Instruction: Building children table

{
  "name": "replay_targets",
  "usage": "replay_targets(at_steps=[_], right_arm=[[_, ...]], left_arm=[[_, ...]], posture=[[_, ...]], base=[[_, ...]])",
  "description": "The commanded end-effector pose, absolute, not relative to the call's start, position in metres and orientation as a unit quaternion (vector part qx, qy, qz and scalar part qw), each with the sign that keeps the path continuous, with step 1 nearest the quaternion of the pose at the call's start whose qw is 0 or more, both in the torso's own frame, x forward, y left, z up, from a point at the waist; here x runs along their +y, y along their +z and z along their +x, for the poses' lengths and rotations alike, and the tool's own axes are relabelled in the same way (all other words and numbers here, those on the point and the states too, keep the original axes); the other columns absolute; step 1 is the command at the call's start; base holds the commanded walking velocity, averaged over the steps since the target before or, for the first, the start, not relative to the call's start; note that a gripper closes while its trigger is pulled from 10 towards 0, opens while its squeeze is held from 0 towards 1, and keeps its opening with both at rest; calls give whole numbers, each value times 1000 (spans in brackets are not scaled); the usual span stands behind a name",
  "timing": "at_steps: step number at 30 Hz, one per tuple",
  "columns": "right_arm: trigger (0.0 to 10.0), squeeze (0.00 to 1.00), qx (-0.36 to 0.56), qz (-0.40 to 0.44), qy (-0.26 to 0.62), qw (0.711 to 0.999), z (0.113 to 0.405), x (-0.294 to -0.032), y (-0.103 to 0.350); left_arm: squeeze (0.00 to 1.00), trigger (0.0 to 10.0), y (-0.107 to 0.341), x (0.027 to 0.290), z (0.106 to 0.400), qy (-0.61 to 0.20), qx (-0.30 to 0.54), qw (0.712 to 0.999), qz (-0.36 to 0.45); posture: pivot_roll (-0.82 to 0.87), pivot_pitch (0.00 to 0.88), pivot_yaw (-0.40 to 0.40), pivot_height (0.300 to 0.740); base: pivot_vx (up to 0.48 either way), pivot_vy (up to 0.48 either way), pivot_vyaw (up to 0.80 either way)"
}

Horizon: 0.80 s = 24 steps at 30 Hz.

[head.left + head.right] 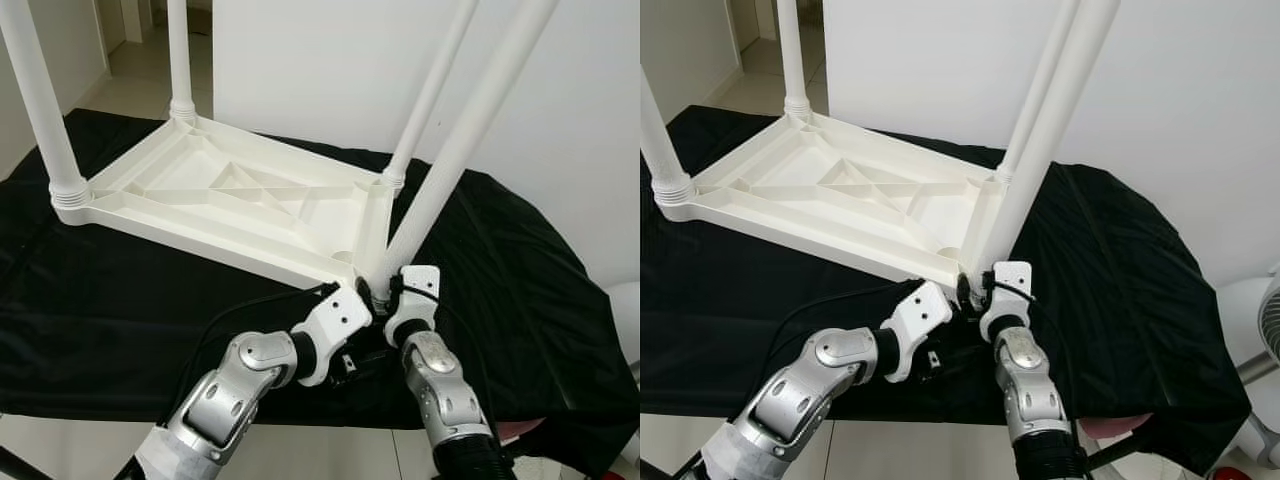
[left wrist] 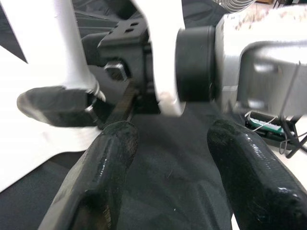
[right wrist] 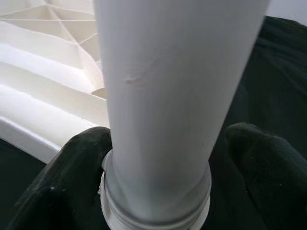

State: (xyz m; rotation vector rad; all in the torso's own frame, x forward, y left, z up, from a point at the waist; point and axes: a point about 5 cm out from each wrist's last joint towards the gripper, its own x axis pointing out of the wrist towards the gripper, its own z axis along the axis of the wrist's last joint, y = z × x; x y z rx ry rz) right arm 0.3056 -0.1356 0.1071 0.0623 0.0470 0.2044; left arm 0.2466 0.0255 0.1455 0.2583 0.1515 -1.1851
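Right wrist view: my right gripper [image 3: 158,191] open around the base of the white plastic table leg [image 3: 168,96].
Its black fingers [image 3: 62,177] sit either side of the leg just above the threaded collar, the right-hand one clear of it. Upside-down white plastic children's table top [image 1: 230,200] lies on the black cloth [image 1: 520,290] over the work surface, ribbed underside up. Three legs stand in their corner sockets; the fourth leg is at the near corner, in its socket, between my open right fingers. My left gripper [image 2: 168,158] sits just beside the right wrist near that corner, fingers apart, gripping nothing.
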Motion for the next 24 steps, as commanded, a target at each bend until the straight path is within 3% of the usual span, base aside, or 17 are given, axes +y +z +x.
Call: replay_targets(at_steps=[1,2,3,10,14,21,22,23,24], right_arm=[[10000,1000,22,35,117,992,308,-148,106],[10000,1000,22,35,117,992,308,-148,106],[10000,0,25,27,140,989,311,-152,105],[10000,0,15,-12,219,976,321,-155,107],[10000,0,8,-16,291,956,330,-143,112],[10000,0,11,-20,335,942,335,-135,112],[9451,0,12,-21,343,939,336,-133,111],[1961,0,18,-24,350,936,339,-132,109],[1961,0,18,-24,350,936,339,-132,109]], left_arm=[[0,10000,146,22,245,-553,68,821,120],[0,10000,146,22,245,-553,68,821,120],[0,10000,146,22,246,-554,69,821,120],[0,10000,147,23,247,-554,69,821,121],[0,10000,147,24,248,-553,70,821,123],[0,10000,148,25,249,-552,69,822,126],[0,10000,149,25,249,-551,69,822,126],[0,10000,149,25,249,-551,69,822,126],[0,10000,149,25,249,-551,69,822,126]], posture=[[34,0,-170,740],[34,0,-170,740],[34,0,-170,740],[36,0,-160,740],[43,0,-152,740],[45,0,-151,740],[51,0,-147,740],[54,0,-147,740],[54,0,-147,740]], base=[[0,0,0],[0,0,0],[0,0,0],[0,0,0],[0,0,0],[0,0,0],[0,0,0],[0,0,0],[0,0,0]])
